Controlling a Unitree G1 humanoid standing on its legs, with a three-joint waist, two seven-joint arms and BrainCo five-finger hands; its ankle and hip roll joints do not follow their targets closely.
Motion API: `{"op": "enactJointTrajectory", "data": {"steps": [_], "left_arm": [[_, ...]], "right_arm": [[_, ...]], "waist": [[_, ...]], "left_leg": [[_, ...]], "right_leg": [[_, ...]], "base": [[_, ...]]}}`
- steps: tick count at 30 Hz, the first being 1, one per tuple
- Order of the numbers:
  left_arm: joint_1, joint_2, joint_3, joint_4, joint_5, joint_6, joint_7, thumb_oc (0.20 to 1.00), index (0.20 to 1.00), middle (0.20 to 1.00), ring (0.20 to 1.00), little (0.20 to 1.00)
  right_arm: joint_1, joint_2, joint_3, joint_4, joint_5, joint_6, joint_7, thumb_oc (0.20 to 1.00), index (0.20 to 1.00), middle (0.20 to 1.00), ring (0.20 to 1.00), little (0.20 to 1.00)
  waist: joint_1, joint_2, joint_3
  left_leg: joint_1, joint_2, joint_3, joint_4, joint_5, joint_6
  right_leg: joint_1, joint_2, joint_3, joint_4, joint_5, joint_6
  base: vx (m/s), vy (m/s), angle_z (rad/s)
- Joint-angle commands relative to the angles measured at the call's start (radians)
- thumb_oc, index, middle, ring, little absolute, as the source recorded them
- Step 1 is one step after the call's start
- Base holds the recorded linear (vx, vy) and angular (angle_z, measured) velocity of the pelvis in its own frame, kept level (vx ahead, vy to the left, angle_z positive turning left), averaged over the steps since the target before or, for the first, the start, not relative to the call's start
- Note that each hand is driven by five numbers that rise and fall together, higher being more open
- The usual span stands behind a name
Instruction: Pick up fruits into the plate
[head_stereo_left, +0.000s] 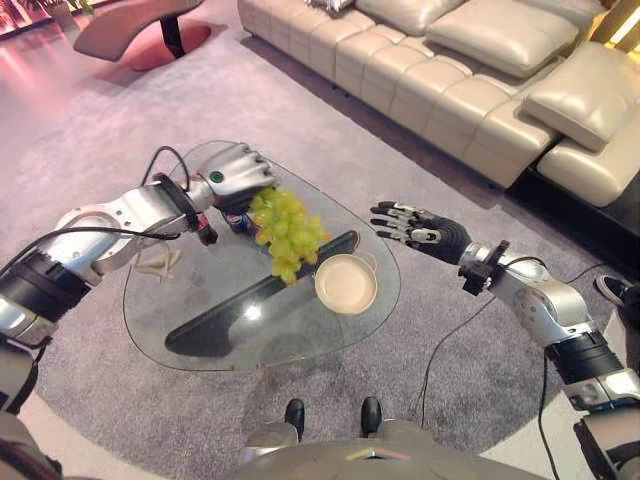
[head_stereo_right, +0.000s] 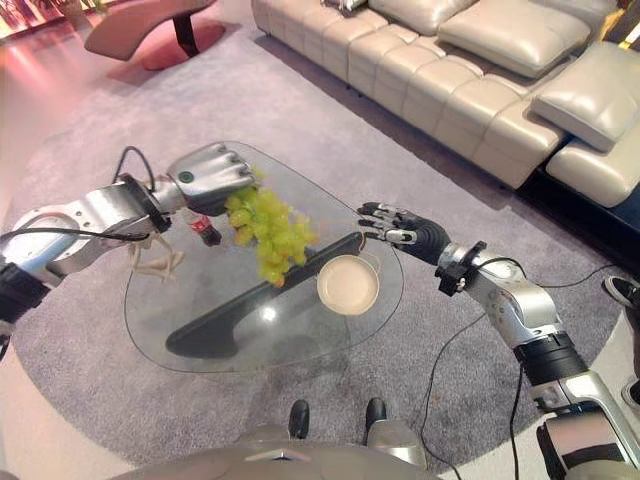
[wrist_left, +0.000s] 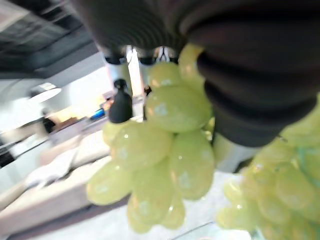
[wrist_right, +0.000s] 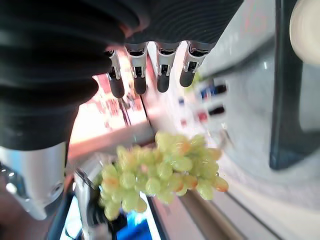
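A bunch of green grapes (head_stereo_left: 285, 232) hangs above the glass table (head_stereo_left: 190, 300), with my left hand (head_stereo_left: 236, 170) shut on its top. The left wrist view has the grapes (wrist_left: 165, 150) close under that hand's fingers. A round beige plate (head_stereo_left: 346, 283) lies on the table just right of and below the bunch. My right hand (head_stereo_left: 415, 226) hovers open past the table's right edge, fingers stretched toward the grapes. The right wrist view looks past its fingers (wrist_right: 160, 75) at the grapes (wrist_right: 160, 172) and the plate's rim (wrist_right: 307, 27).
The table's long dark base shows through the glass top beside the plate. A small can (head_stereo_right: 205, 230) stands near the left hand. A beige sofa (head_stereo_left: 470, 70) runs along the back right, and a low reddish lounge chair (head_stereo_left: 140, 30) stands at the far left on the grey carpet.
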Motion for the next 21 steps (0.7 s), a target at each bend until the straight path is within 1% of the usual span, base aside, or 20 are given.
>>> {"op": "enactJointTrajectory", "data": {"steps": [1,2,4,8,14,18,19,21], "left_arm": [[-0.108,-0.016,-0.003,0.018,-0.083,-0.024,0.029,0.200,0.200,0.200,0.200,0.200],[-0.113,-0.021,-0.008,0.019,-0.089,-0.030,0.028,0.200,0.200,0.200,0.200,0.200],[-0.137,-0.058,-0.029,0.011,-0.128,-0.057,0.022,0.200,0.200,0.200,0.200,0.200],[-0.157,-0.104,-0.039,-0.007,-0.152,-0.075,0.012,0.200,0.200,0.200,0.200,0.200],[-0.183,-0.156,-0.039,-0.041,-0.188,-0.060,-0.009,0.200,0.200,0.200,0.200,0.200],[-0.184,-0.178,-0.032,-0.049,-0.204,-0.048,-0.024,0.200,0.200,0.200,0.200,0.200],[-0.182,-0.193,-0.027,-0.052,-0.205,-0.042,-0.036,0.200,0.200,0.200,0.200,0.200],[-0.179,-0.203,-0.027,-0.052,-0.205,-0.035,-0.048,0.200,0.200,0.200,0.200,0.200]], "right_arm": [[-0.035,0.007,0.027,-0.063,0.110,0.032,0.058,1.000,1.000,1.000,1.000,1.000],[-0.037,0.011,0.030,-0.065,0.116,0.036,0.061,1.000,1.000,1.000,1.000,1.000],[-0.043,0.042,0.058,-0.075,0.141,0.067,0.076,1.000,1.000,1.000,1.000,1.000],[-0.041,0.084,0.100,-0.090,0.140,0.092,0.087,1.000,1.000,1.000,1.000,1.000],[-0.050,0.137,0.174,-0.124,0.160,0.124,0.091,1.000,1.000,1.000,1.000,1.000],[-0.052,0.162,0.206,-0.140,0.168,0.126,0.087,1.000,1.000,1.000,1.000,1.000],[-0.050,0.180,0.225,-0.155,0.174,0.126,0.084,1.000,1.000,1.000,1.000,1.000],[-0.053,0.199,0.242,-0.173,0.195,0.138,0.081,1.000,1.000,1.000,1.000,1.000]], "waist": [[0.018,-0.034,-0.096],[0.019,-0.034,-0.096],[0.021,-0.033,-0.104],[0.023,-0.032,-0.109],[0.025,-0.031,-0.108],[0.027,-0.029,-0.107],[0.027,-0.028,-0.105],[0.026,-0.026,-0.103]], "left_leg": [[0.033,-0.066,0.070,0.044,-0.169,0.047],[0.034,-0.066,0.070,0.043,-0.169,0.047],[0.040,-0.064,0.073,0.037,-0.167,0.045],[0.043,-0.062,0.073,0.032,-0.165,0.043],[0.043,-0.060,0.078,0.032,-0.162,0.040],[0.044,-0.060,0.079,0.031,-0.161,0.040],[0.046,-0.060,0.079,0.031,-0.161,0.040],[0.048,-0.061,0.079,0.030,-0.161,0.041]], "right_leg": [[0.018,-0.047,-0.010,0.063,-0.082,0.081],[0.020,-0.047,-0.012,0.062,-0.082,0.081],[0.026,-0.048,-0.021,0.056,-0.081,0.083],[0.030,-0.049,-0.027,0.051,-0.081,0.084],[0.033,-0.048,-0.028,0.048,-0.082,0.084],[0.035,-0.048,-0.026,0.046,-0.083,0.084],[0.035,-0.049,-0.026,0.046,-0.084,0.085],[0.036,-0.048,-0.024,0.046,-0.084,0.084]], "base": [[0.00,0.012,0.08],[0.00,0.024,0.09],[0.00,0.033,0.11],[-0.01,0.028,0.06],[-0.02,0.018,0.05],[0.00,0.004,0.02],[0.00,0.000,0.00],[0.00,0.000,0.00]]}}
